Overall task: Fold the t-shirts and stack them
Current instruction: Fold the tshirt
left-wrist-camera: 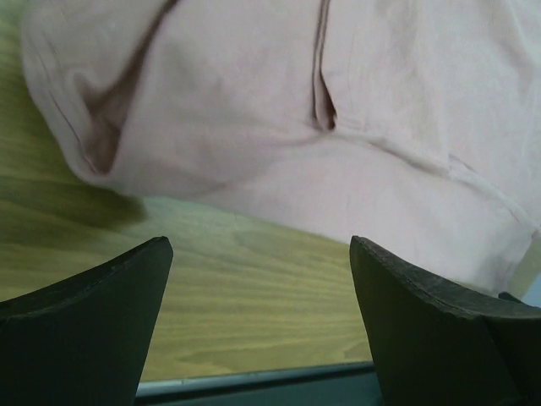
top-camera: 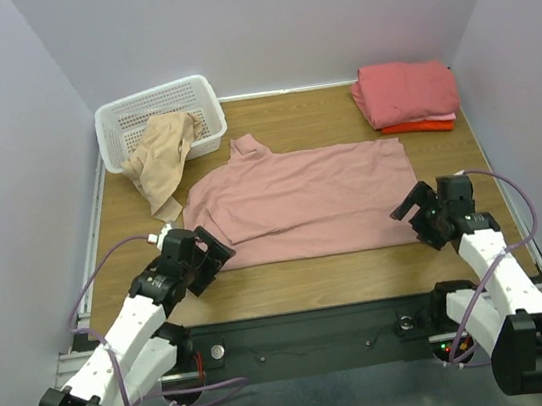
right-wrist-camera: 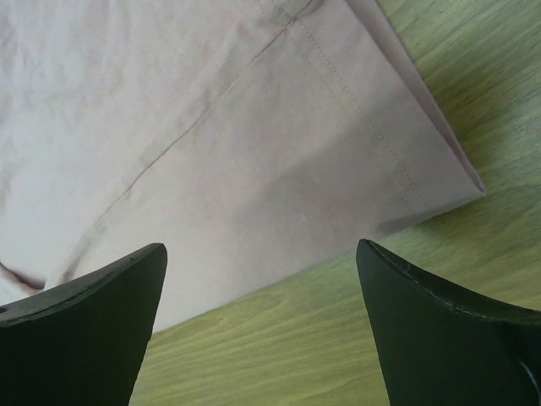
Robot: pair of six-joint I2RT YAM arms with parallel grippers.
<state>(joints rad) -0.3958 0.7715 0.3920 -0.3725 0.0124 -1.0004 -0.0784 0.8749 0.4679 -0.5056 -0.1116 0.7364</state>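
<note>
Nearest us in the top view, along the bottom edge, sit the two arm bases. Above them, the left gripper [top-camera: 212, 256] at lower left and the right gripper [top-camera: 413, 217] at lower right both have their fingers spread wide and hold nothing. Between them the dusty-pink t-shirt [top-camera: 301, 204] lies flat across the middle of the wooden table [top-camera: 291, 276], and each gripper hovers just beside one of its lower corners. At upper left a beige t-shirt [top-camera: 164, 157] hangs crumpled over the front wall of the white lattice basket [top-camera: 150, 95], partly in it and partly on the table. At upper right we see a folded stack, with a salmon-pink t-shirt [top-camera: 407, 91] on top and an orange-red t-shirt [top-camera: 417, 127] peeking out beneath it.

From the left wrist, two dark fingers [left-wrist-camera: 84, 326] rise from the bottom corners. The left gripper [left-wrist-camera: 258, 245] is wide apart over bare table [left-wrist-camera: 237, 288]. The dusty-pink t-shirt [left-wrist-camera: 296, 127] fills the upper part of the frame, its rumpled edge rounded at upper left, with a seam running down from the top. We cannot tell whether the fingers touch the wood.

From the right wrist, the right gripper [right-wrist-camera: 262, 249] is likewise spread and empty. The dusty-pink t-shirt [right-wrist-camera: 211, 127] covers the upper left, and its stitched hem corner points to the right edge over the table [right-wrist-camera: 473, 85].
</note>
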